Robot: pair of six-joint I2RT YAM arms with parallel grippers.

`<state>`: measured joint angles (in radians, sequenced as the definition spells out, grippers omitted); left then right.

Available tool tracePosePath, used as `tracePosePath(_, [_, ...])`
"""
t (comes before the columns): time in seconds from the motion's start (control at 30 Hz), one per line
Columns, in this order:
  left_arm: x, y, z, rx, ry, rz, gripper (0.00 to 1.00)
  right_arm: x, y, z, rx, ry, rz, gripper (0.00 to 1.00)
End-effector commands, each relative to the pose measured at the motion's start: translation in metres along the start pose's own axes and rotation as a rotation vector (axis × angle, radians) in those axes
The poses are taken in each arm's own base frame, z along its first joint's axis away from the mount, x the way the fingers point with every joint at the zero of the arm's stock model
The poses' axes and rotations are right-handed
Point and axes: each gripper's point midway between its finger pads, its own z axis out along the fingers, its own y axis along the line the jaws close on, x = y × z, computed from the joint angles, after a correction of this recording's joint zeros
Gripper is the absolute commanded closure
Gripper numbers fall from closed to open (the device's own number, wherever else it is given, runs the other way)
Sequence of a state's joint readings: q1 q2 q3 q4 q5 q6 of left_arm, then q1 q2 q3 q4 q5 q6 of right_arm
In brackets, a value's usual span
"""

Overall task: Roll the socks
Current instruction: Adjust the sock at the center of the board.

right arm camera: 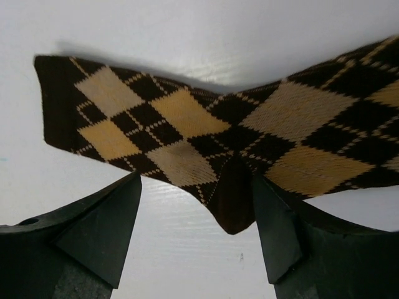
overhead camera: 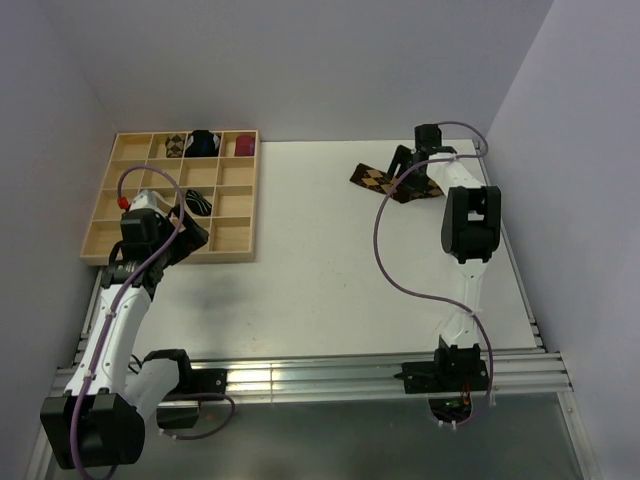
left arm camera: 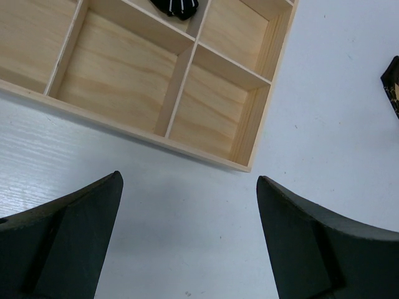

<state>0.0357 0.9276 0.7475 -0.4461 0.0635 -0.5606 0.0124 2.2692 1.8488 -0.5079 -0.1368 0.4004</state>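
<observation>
A brown-and-tan argyle sock (overhead camera: 381, 180) lies flat on the white table at the far right. In the right wrist view the argyle sock (right arm camera: 187, 118) spreads across the frame, its dark heel flap hanging down between my fingers. My right gripper (right arm camera: 197, 180) (overhead camera: 409, 165) is open over it; the right finger sits against the heel and the left finger stands apart from it. A short black sock with thin white stripes (overhead camera: 197, 203) (left arm camera: 177, 6) lies in a tray compartment. My left gripper (left arm camera: 189, 177) (overhead camera: 190, 233) is open and holds nothing, above the table by the tray's near right corner.
The wooden compartment tray (overhead camera: 235, 255) (left arm camera: 181, 84) sits at the far left. Its back row holds a rolled argyle bundle (overhead camera: 178, 146), a black-and-blue bundle (overhead camera: 205, 143) and a maroon bundle (overhead camera: 243, 146). Walls close in on both sides.
</observation>
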Motion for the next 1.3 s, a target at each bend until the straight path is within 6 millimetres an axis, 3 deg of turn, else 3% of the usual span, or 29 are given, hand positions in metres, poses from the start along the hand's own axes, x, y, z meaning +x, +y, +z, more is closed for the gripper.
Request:
tracePosePath(0.0, [-0.013,-0.014,0.001,0.055,-0.032,0.031,0.06,0.018,0.009,-0.008,-0.052,0.116,0.037,0.22])
tracePosePath(0.1, [-0.013,-0.015,0.001,0.061,-0.030,0.032,0.06,0.044,0.011,-0.014,-0.062,0.182,0.045,0.23])
tracePosePath(0.17, [-0.012,-0.016,0.000,0.069,-0.029,0.034,0.06,0.057,0.029,-0.024,-0.090,0.191,0.000,0.23])
tracePosePath(0.23, [-0.012,-0.016,0.000,0.071,-0.028,0.035,0.07,0.083,0.037,-0.029,-0.106,0.237,-0.055,0.23])
tracePosePath(0.27, [-0.012,-0.017,0.000,0.074,-0.028,0.032,0.07,0.098,0.040,-0.034,-0.103,0.257,-0.090,0.23])
tracePosePath(0.33, [-0.012,-0.018,0.000,0.079,-0.027,0.033,0.07,0.129,0.065,-0.040,-0.142,0.287,-0.185,0.23])
tracePosePath(0.5, [-0.011,-0.018,0.000,0.087,-0.022,0.031,0.07,0.231,0.098,-0.074,-0.207,0.408,-0.390,0.23])
tracePosePath(0.53, [-0.011,-0.019,0.000,0.088,-0.022,0.030,0.07,0.232,0.108,-0.087,-0.248,0.373,-0.402,0.23])
tracePosePath(0.57, [-0.011,-0.018,0.000,0.087,-0.022,0.029,0.07,0.253,0.096,-0.090,-0.235,0.411,-0.403,0.23])
tracePosePath(0.6, [-0.011,-0.018,0.000,0.088,-0.022,0.027,0.07,0.259,0.094,-0.094,-0.233,0.404,-0.410,0.23])
tracePosePath(0.63, [-0.011,-0.018,0.000,0.089,-0.023,0.028,0.07,0.256,0.089,-0.103,-0.225,0.379,-0.405,0.23])
tracePosePath(0.67, [-0.011,-0.017,0.000,0.088,-0.024,0.027,0.07,0.263,0.072,-0.103,-0.181,0.385,-0.412,0.23])
tracePosePath(0.77, [-0.011,-0.019,0.000,0.098,-0.023,0.023,0.07,0.245,0.039,-0.109,-0.090,0.321,-0.356,0.23])
tracePosePath(0.8, [-0.011,-0.019,0.000,0.099,-0.021,0.022,0.07,0.235,0.035,-0.109,-0.097,0.301,-0.317,0.23])
tracePosePath(0.9, [-0.011,-0.019,0.000,0.101,-0.023,0.018,0.07,0.180,0.011,-0.108,-0.063,0.179,-0.170,0.23])
tracePosePath(0.97, [-0.011,-0.017,0.000,0.099,-0.025,0.015,0.07,0.147,0.007,-0.110,-0.048,0.105,-0.129,0.23])
tracePosePath(1.03, [-0.012,-0.015,0.000,0.090,-0.029,0.012,0.07,0.130,0.021,-0.116,-0.089,0.060,-0.125,0.23])
tracePosePath(1.1, [-0.012,-0.014,0.000,0.088,-0.028,0.011,0.07,0.120,0.036,-0.121,-0.140,-0.003,-0.108,0.24])
tracePosePath(1.27, [-0.013,-0.014,0.001,0.088,-0.029,0.005,0.07,0.114,0.022,-0.120,-0.060,-0.085,-0.045,0.26])
